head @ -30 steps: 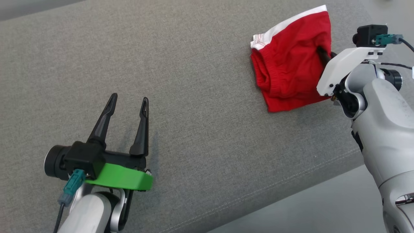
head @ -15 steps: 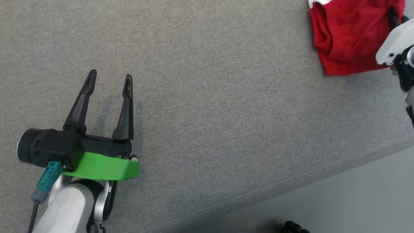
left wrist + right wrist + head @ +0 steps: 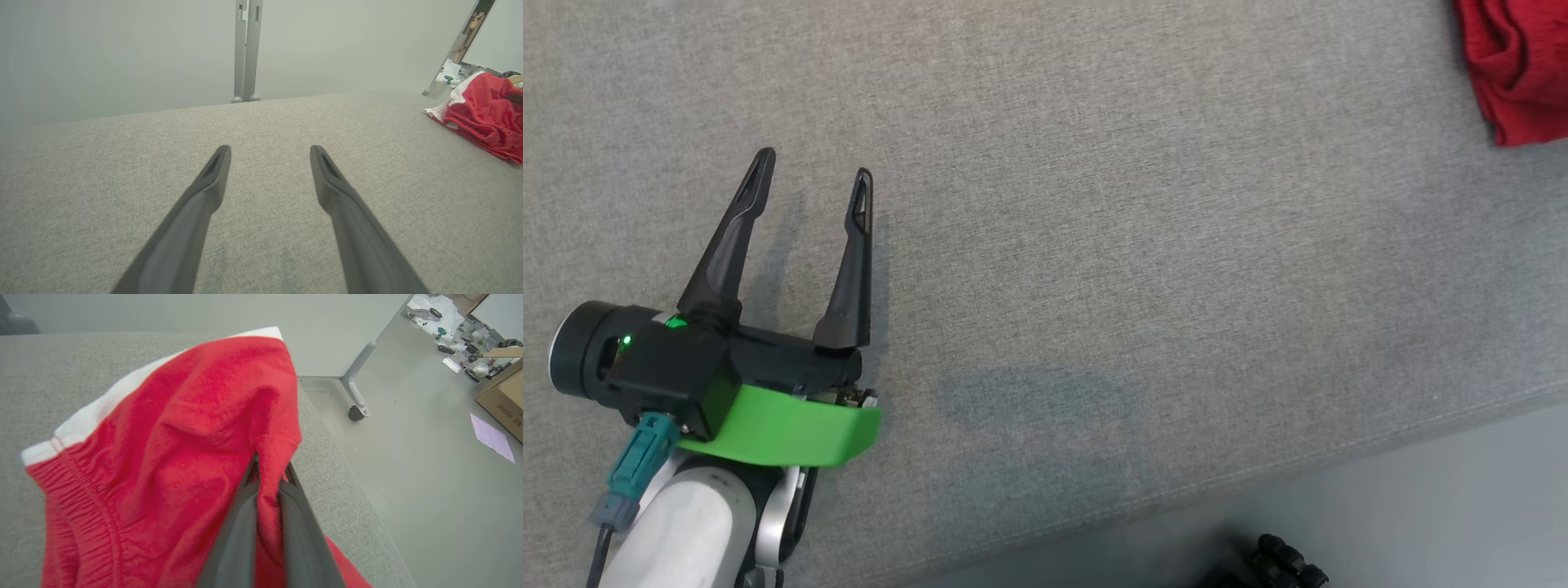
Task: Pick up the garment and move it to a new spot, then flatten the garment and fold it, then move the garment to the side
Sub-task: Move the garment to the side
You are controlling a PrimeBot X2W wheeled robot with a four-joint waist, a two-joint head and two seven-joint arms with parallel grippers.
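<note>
ok so here's my view right now. the left end effector (image 3: 814,162) is at the lower left of the head view over the grey fabric worktop (image 3: 1094,204). its fingers are spread wide with nothing between them. i can't tell if the tips are touching the surface or just above it. there's a green bracket (image 3: 784,429) right behind the fingers.

the garment (image 3: 1523,73) is red with a white band along one edge. it's well apart from that end effector, up in the top right corner of the head view and cut off by the frame.

on the right wrist cam the right end effector (image 3: 269,469) has its fingers pressed together on a fold of the red cloth, pinching it, with fabric bunched around the tips. there the garment sits close to the worktop's edge. past that edge is grey floor (image 3: 408,477) with a wheeled leg (image 3: 355,392), a cardboard box (image 3: 504,404) and a pink sheet (image 3: 492,437).
</note>
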